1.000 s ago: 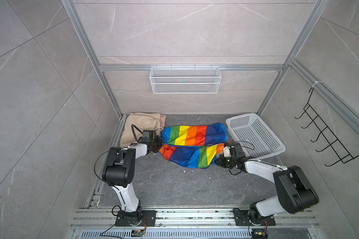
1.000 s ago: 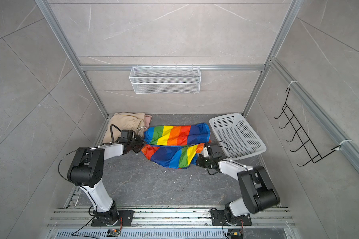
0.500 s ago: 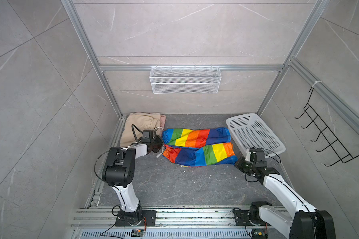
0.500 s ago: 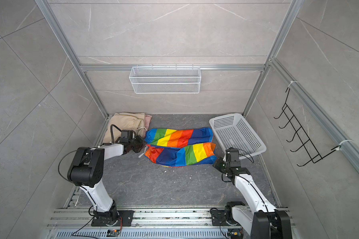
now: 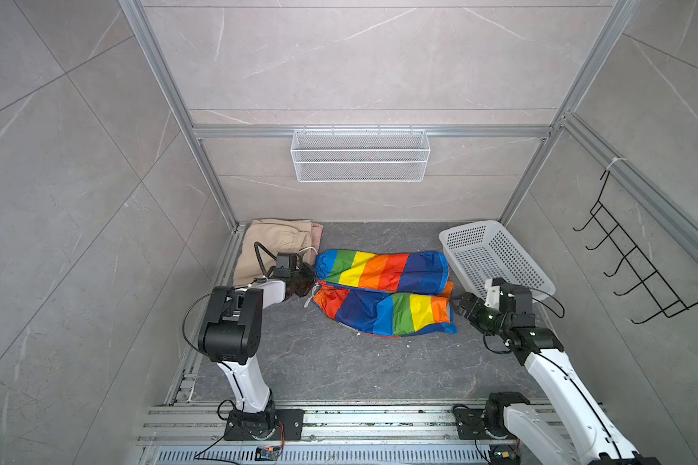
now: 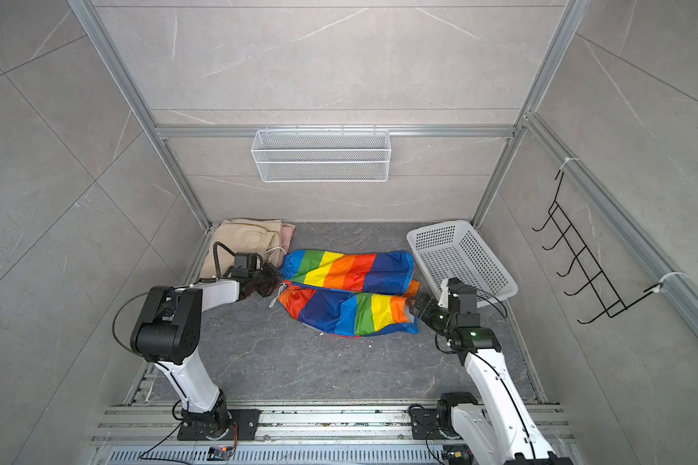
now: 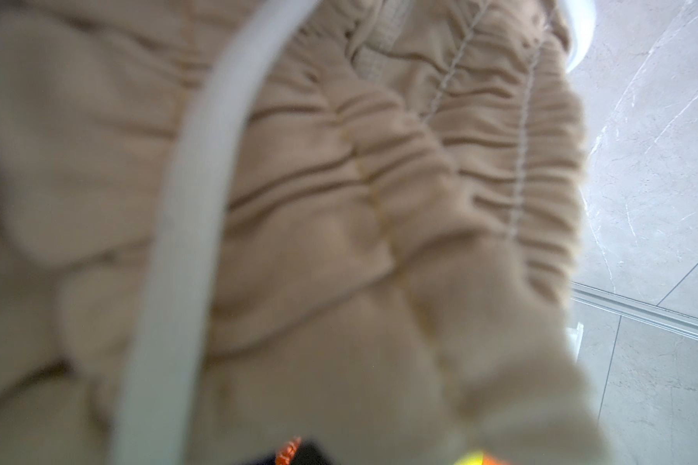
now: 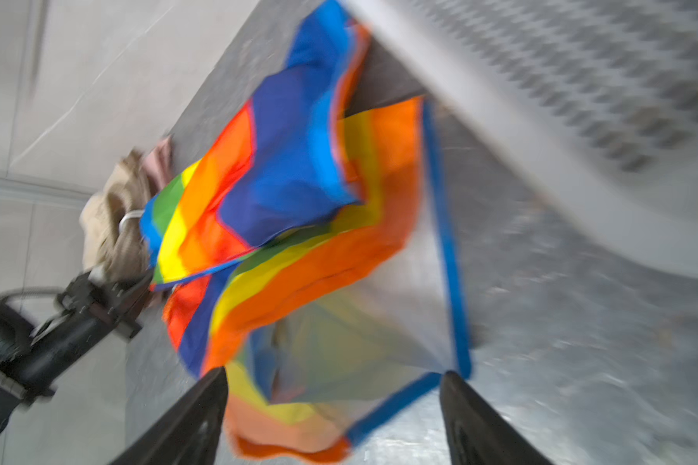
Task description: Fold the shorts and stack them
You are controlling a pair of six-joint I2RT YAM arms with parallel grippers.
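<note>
The rainbow-striped shorts (image 5: 383,290) (image 6: 351,292) lie spread on the grey floor, waist to the left, legs to the right. My left gripper (image 5: 309,277) (image 6: 277,278) is shut on their waist end. My right gripper (image 5: 458,305) (image 6: 414,306) stands open at the near leg's hem; in the right wrist view the hem (image 8: 395,398) lies loose between the two black fingers (image 8: 202,414). The beige shorts (image 5: 273,241) (image 7: 379,201) lie folded in the back left corner, on the salmon-pink shorts (image 5: 318,235), which show only an edge.
A white perforated basket (image 5: 496,257) (image 6: 460,253) sits tilted at the back right, close behind my right wrist. A white wire shelf (image 5: 359,155) hangs on the back wall. Black hooks (image 5: 637,273) are on the right wall.
My right gripper drew the near leg of the rainbow shorts out to the right, then opened and let go. The left gripper has stayed at the waist.
</note>
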